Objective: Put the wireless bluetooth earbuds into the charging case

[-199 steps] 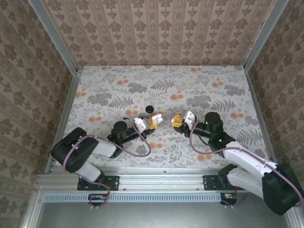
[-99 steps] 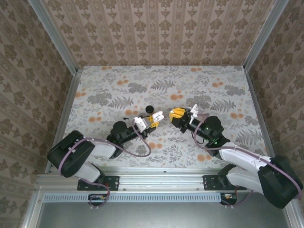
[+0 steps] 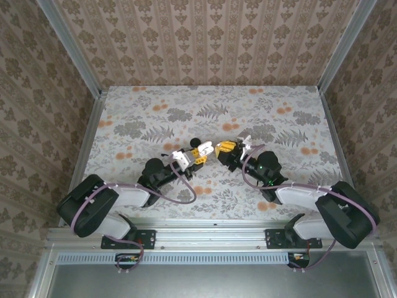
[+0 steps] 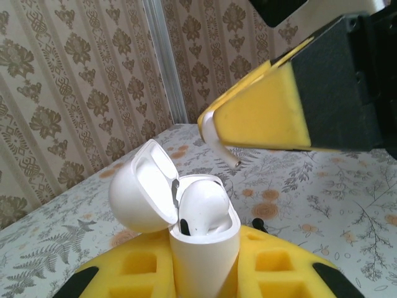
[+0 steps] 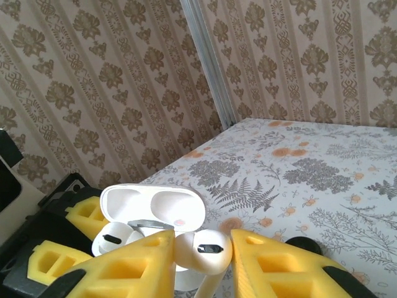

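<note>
1. I see the left gripper (image 3: 200, 153) clamped on the charging case (image 4: 205, 261), holding it upright above the table (image 3: 279, 99) with its lid (image 4: 139, 192) swung open.
2. A seated earbud (image 4: 201, 202), white, already sits in one pocket of the case.
3. The right gripper (image 3: 224, 148) is pinched on the held earbud (image 5: 203, 249), also white, stem pointing down between its yellow pads.
4. From my left wrist view, that gripper hangs just above the open case, near it but apart.
5. A black disc (image 3: 195, 141) lies on the table just behind the left gripper.
</note>
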